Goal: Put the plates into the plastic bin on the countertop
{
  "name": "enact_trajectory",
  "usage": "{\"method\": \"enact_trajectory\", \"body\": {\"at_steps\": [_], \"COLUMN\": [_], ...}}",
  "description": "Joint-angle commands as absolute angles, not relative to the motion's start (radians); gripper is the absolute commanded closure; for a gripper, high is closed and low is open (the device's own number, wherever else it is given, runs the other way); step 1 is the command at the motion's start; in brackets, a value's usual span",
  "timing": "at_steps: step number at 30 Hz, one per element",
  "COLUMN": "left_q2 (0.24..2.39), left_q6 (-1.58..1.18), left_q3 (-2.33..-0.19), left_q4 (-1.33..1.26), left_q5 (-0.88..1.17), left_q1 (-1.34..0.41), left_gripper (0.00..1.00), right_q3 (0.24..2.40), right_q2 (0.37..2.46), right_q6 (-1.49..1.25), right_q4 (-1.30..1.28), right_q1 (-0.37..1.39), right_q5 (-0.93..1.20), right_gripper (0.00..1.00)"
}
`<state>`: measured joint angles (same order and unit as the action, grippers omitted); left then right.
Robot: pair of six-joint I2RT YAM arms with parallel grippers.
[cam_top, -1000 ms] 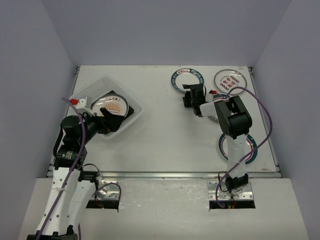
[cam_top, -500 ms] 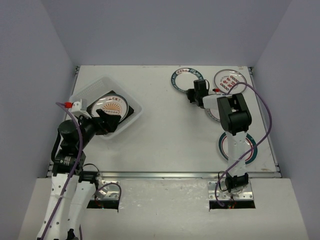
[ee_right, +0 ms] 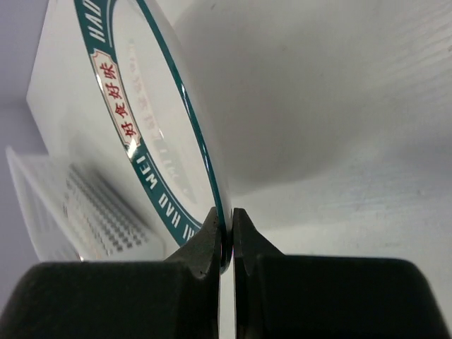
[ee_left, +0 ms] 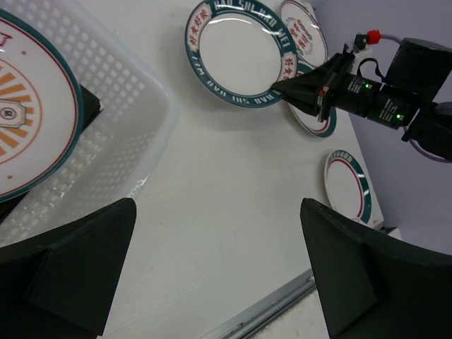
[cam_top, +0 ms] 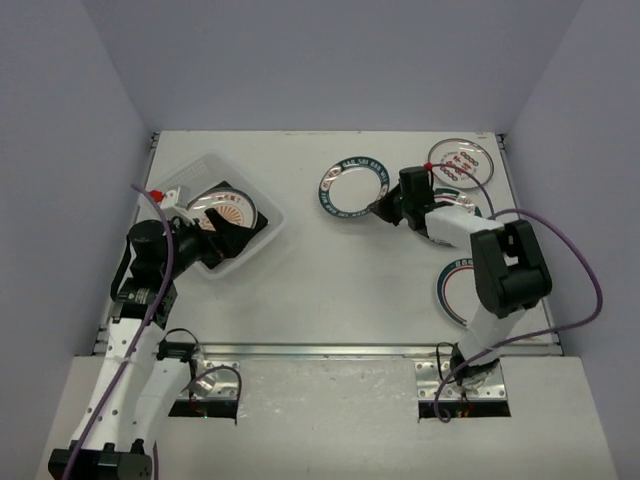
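My right gripper [cam_top: 379,208] is pinching the rim of the green-rimmed plate [cam_top: 352,187]. In the right wrist view its fingers [ee_right: 205,244] are pressed onto the thin edge from both sides. That plate is round, so it has no long axis. It is held up at a clear tilt, its face turned toward the near left, over the far middle of the desk [cam_top: 330,290]. The gripped point on its rim faces the right edge, and the rest of the plate reaches away from the gripper toward the left. I cannot tell whether its far rim touches the desk.

The bin [cam_top: 262,238] sits by the far left corner, turned askew to the desk's edges so that one corner points at the far edge. Inside it the sunburst plate [cam_top: 226,208] lies flat and face up. A dark square plate [ee_left: 88,109] shows from under its rim.

My left gripper [cam_top: 222,240] hangs over the near side of the bin. Its fingers [ee_left: 70,261] are spread wide, with nothing between them.

Three more plates lie flat on the right side. The red-patterned plate [cam_top: 461,160] is in the far right corner. Another plate [cam_top: 457,212] is partly hidden under my right arm, just near of the red-patterned one. The last plate [cam_top: 462,290] lies by the right edge, closer to the near edge, and the arm covers part of it.
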<state>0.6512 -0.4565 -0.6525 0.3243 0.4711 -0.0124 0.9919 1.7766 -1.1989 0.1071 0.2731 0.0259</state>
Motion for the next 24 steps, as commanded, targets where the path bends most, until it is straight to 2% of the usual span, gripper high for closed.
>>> {"method": "enact_trajectory", "body": {"at_steps": [1,5,9,13,16,18,19,20,21,23,24], "left_q2": [0.752,0.883,0.969,0.998,0.992,0.989,0.988,0.982,0.973,0.954,0.944], "left_q6": [-0.527,-0.528,-0.519,-0.507,-0.498,-0.490,-0.491,-0.493,-0.499,-0.510,-0.513], "left_q3": [-0.706,-0.746,-0.787,-0.811,-0.804,-0.797,-0.792,-0.790,-0.789,-0.786,-0.786], "left_q4": [0.185,0.172,0.210,0.267,0.295,0.305,0.305,0.300,0.291,0.270,0.259], "left_q5": [0.649,0.690,0.589,0.452,0.399,0.385,0.386,0.395,0.400,0.408,0.413], "left_q1": [-0.018,-0.034,-0.106,-0.152,-0.153,-0.153,-0.153,-0.153,-0.153,-0.153,-0.153], "left_gripper": [0.00,0.00,0.00,0.00,0.05,0.16,0.35,0.61,0.75,0.96,1.00], "right_q3": [0.951,0.968,1.020,1.058,1.063,1.067,1.079,1.085,1.086,1.086,1.080], "right_q2": [1.612,1.545,1.508,1.487,1.470,1.462,1.462,1.466,1.468,1.471,1.472], "right_q6": [-0.904,-0.819,-0.774,-0.763,-0.774,-0.772,-0.767,-0.763,-0.764,-0.769,-0.779], "right_q4": [0.090,0.045,-0.008,-0.037,-0.036,-0.043,-0.054,-0.059,-0.055,-0.042,-0.023], "right_q1": [0.280,0.308,0.367,0.407,0.418,0.430,0.436,0.447,0.453,0.463,0.465], "right_q5": [0.364,0.568,0.721,0.777,0.795,0.788,0.792,0.792,0.796,0.807,0.817], "right_gripper": [1.00,1.00,1.00,1.00,1.00,1.00,1.00,1.00,1.00,1.00,1.00]}}
